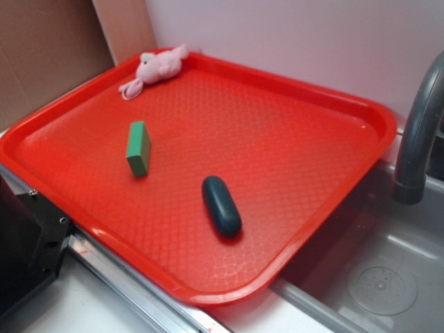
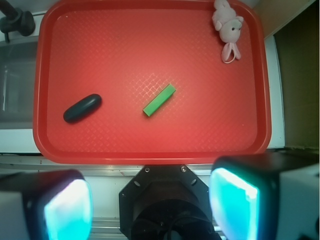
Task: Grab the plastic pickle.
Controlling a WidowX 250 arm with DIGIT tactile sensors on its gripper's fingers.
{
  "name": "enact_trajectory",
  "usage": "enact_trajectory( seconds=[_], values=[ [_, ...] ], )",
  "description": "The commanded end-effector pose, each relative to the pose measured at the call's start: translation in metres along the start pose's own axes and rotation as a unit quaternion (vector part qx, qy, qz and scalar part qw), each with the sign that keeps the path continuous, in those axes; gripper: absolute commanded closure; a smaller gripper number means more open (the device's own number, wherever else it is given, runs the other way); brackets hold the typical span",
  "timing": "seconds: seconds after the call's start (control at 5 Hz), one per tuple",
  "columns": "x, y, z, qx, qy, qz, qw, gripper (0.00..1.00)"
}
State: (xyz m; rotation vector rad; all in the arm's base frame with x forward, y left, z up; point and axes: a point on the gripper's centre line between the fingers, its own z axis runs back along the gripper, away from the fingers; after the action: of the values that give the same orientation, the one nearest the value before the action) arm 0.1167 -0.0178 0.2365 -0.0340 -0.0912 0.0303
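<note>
Gripper (image 2: pixel 150 200) wide open, empty, high above tray's (image 2: pixel 150 152) near edge. Pickle (image 2: pixel 82 108) flat on tray near sink-side edge, apart from block (image 2: pixel 159 100). Plush (image 2: pixel 227 27) at far corner.

A green block (image 1: pixel 139 148) is being carried by a red tray (image 1: pixel 333 97), standing on its long edge, while a pink plush toy (image 1: pixel 157 66) is lying in a corner (well apart). A grey faucet (image 1: pixel 418 132) is overhanging the sink (image 1: pixel 361 277).

bench (image 2: pixel 15 142): white counter, grey sink (image 1: pixel 374 270) set into it
on bench: red tray (image 1: pixel 291 139), overhanging sink edge
on tray: plastic pickle (image 1: pixel 221 206), green block (image 1: pixel 139 148), pink plush toy (image 1: pixel 157 68) in far corner, all well apart
</note>
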Motion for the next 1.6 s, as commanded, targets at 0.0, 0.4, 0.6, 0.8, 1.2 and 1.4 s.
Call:
enact_trajectory(
  seconds=[0.0,0.4,0.6,0.8,1.2,1.4],
  values=[
    [0.000,0.000,0.000,0.000,0.000,0.000,1.000,0.00],
    [-0.001,-0.033,-0.012,-0.018,-0.004,0.138,0.990,0.00],
    [0.013,-0.054,-0.032,-0.019,-0.018,0.260,0.965,0.00],
    [0.031,-0.073,-0.058,-0.047,-0.023,0.373,0.927,0.00],
    [0.049,-0.097,-0.116,-0.035,-0.012,0.424,0.905,0.00],
    [0.055,-0.105,-0.152,-0.015,0.002,0.420,0.907,0.00]
  ],
)
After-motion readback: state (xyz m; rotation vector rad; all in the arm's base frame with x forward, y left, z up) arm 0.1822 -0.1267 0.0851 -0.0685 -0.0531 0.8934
